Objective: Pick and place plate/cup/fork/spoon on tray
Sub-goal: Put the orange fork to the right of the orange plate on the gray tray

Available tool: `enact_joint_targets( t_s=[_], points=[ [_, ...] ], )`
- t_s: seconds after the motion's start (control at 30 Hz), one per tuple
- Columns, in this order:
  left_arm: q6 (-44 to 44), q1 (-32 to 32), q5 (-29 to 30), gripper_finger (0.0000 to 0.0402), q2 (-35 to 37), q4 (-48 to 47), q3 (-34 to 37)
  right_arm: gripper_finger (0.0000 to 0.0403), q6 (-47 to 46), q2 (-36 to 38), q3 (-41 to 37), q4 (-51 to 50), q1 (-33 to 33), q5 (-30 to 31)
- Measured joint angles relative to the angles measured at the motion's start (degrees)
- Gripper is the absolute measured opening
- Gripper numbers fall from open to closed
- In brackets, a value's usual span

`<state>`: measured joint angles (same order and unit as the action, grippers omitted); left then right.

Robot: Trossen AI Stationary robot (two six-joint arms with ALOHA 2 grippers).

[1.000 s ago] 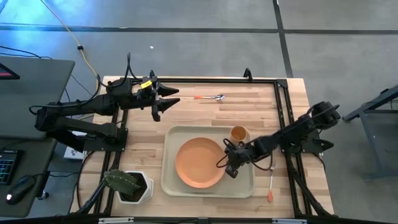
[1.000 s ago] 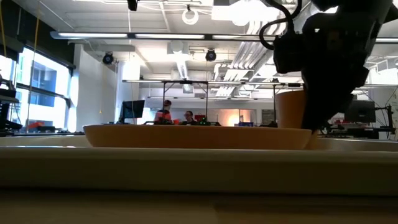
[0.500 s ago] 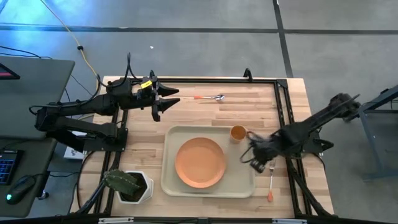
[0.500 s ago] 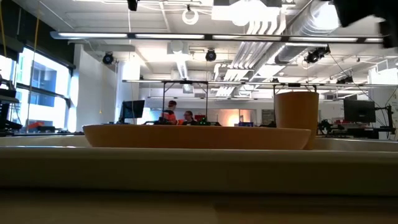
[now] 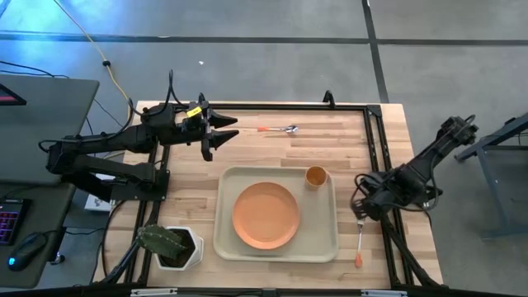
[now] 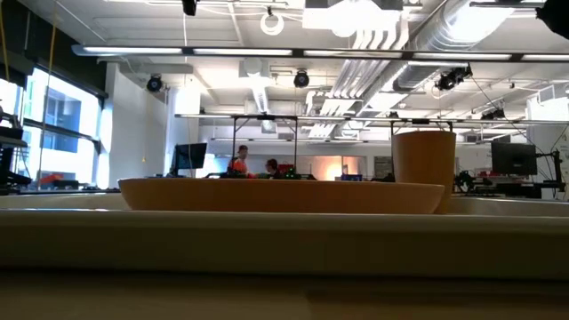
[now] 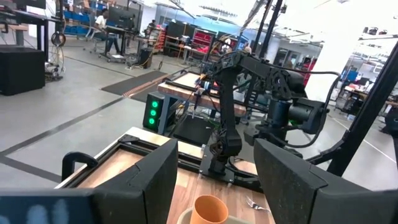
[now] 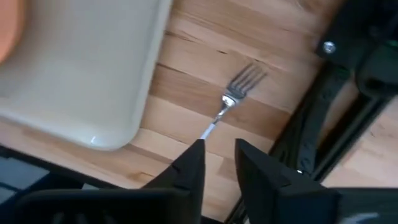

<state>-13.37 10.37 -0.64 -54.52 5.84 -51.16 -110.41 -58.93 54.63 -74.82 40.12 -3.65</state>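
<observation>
Right gripper (image 5: 360, 209), fingers slightly parted and empty, hovers over the silver-tined, orange-handled fork (image 5: 360, 238) on the table at the beige rectangular tray's (image 5: 326, 246) 3 o'clock, probably lining up a pick. Inside sit the round orange plate (image 5: 266, 214) and, at its 1 o'clock, the small orange cup (image 5: 316, 176). Farther off at 12 o'clock lies the orange-handled spoon (image 5: 278, 129); the left gripper (image 5: 223, 131) waits open.

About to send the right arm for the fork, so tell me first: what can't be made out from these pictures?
- Fork: in the right wrist view its handle is hidden behind the right tool; the low view does not show it at all.
- Spoon: seen only in the high view, too small to tell which way its bowl faces.
- Tray: in the low view its near rim hides the floor.
</observation>
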Motion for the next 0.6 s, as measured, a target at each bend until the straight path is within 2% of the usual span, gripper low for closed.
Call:
enact_joint_targets(
  t_s=[0.17,0.37,0.6],
  points=[
    [0.0,0.0,0.0,0.0200,0.0,0.0,0.0,0.0133,-4.1,0.1,0.0,-1.6,0.6,-1.2],
    [0.0,0.0,0.0,0.0200,0.0,0.0,0.0,0.0196,-4.7,0.1,0.0,-1.8,0.6,-1.5],
    [0.0,0.0,0.0,0.0200,0.0,0.0,0.0,0.0229,-7.7,-0.4,0.0,-0.1,1.1,-2.3]
  ],
)
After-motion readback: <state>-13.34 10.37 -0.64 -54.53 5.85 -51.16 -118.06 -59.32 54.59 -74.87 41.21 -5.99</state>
